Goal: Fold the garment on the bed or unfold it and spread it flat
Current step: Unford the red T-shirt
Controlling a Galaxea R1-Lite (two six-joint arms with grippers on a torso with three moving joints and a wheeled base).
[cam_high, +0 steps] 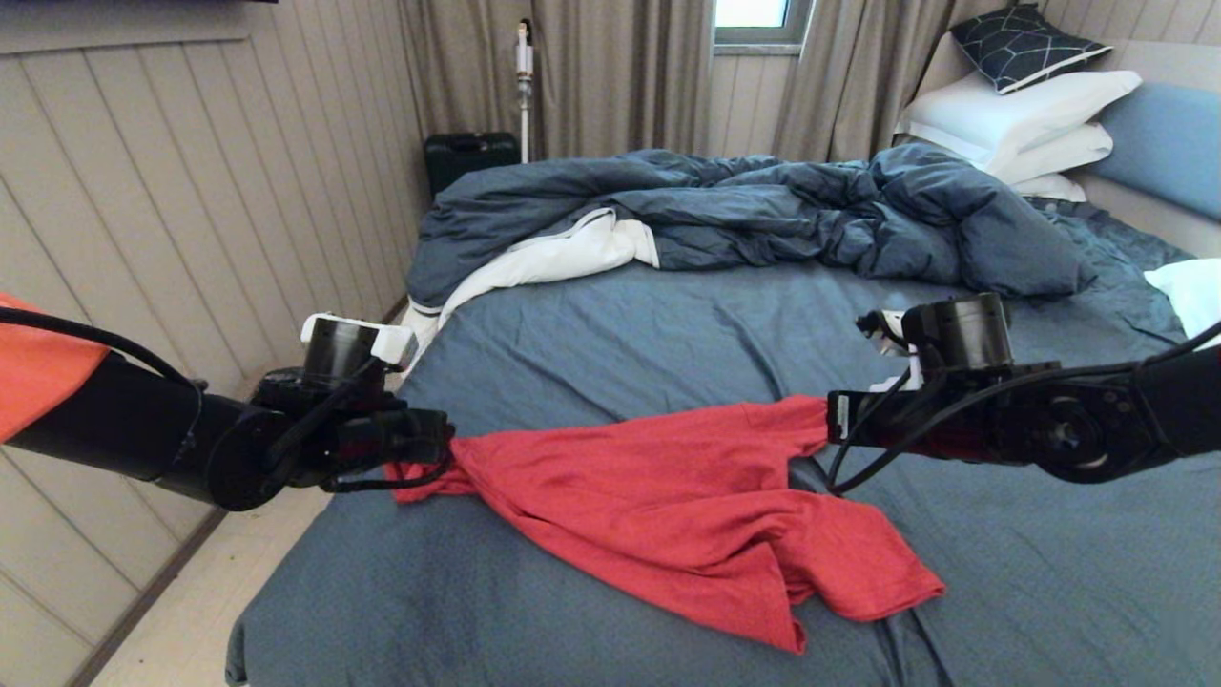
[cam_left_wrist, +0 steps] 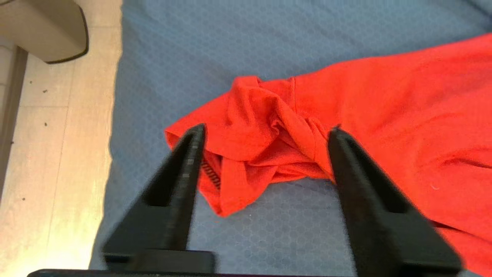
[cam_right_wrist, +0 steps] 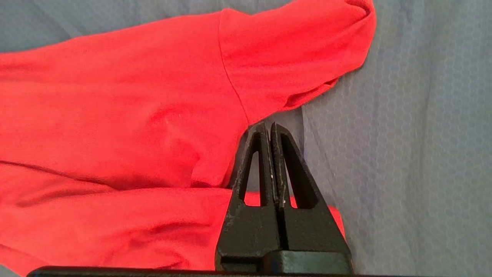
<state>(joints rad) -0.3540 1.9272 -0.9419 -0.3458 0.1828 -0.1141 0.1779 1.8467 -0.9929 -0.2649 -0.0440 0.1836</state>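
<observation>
Garment [cam_high: 668, 496] on bed [cam_high: 1049, 592] (duvet [cam_high: 763, 210] behind).

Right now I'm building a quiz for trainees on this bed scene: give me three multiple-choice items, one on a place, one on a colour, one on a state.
1. Where does the garment lie?
A. on the floor
B. on the bed sheet between the two arms
C. on the pillows

2. What colour is the duvet?
A. dark blue
B. yellow
C. white

3. How do the grippers stand?
A. both open
B. both shut
C. left gripper open, right gripper shut

Key:
1 B, the red cloth spreads over the sheet between the arms.
2 A, the rumpled heap behind is dark blue.
3 C, the left wrist view shows fingers apart astride the bunched cloth, the right wrist view shows them pressed together.
</observation>
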